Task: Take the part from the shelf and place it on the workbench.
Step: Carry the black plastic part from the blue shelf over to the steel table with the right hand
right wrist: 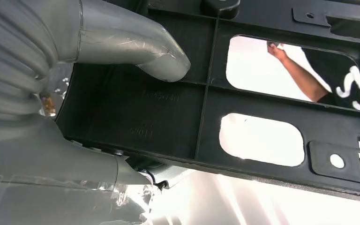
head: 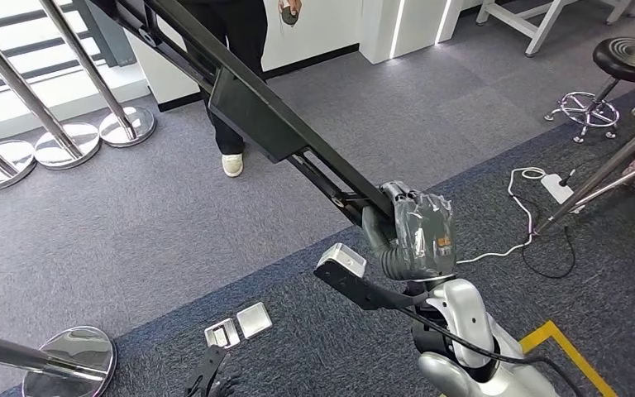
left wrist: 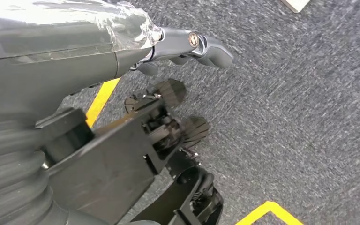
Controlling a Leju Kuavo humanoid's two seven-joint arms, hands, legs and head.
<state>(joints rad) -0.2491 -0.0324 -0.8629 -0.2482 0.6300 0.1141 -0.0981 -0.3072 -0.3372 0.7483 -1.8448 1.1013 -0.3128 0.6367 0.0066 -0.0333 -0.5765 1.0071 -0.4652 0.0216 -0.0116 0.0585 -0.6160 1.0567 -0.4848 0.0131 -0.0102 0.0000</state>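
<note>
Part [head: 248,107], a long black plastic frame, runs diagonally across the head view from the top left down to the middle, held up in the air above the grey carpet floor [head: 132,231]; its lower end sits in the right hand [head: 413,236]. Right wrist view shows the part [right wrist: 262,108] up close: ribbed black panel with rounded cut-outs and small moulded numbers, the grey thumb [right wrist: 136,51] pressed flat on one face, the rest of the right hand [right wrist: 51,117] wrapped round the edge, so the hand grips the part. Right arm [head: 463,339] is silver, coming up from the lower edge, with a black cable across it. Person [head: 236,50] in dark clothes and a light shoe stands past the part's upper end; an arm and a dark sleeve [right wrist: 328,79] show through a cut-out. Chrome barrier posts [head: 74,91] with round bases stand on the left, another base [head: 70,356] near the lower left. Black round stool [head: 628,58] on a chrome foot at the right, white cable and power strip [head: 546,186] on the carpet near it. Yellow floor tape [head: 562,347] at lower right. Two small metal floor plates [head: 240,327] lie side by side on the carpet. Left hand [left wrist: 168,117] hangs over the carpet, holds nothing, dark fingers [left wrist: 173,91] look loosely apart, though that view is close and cluttered, so not fully sure.
</note>
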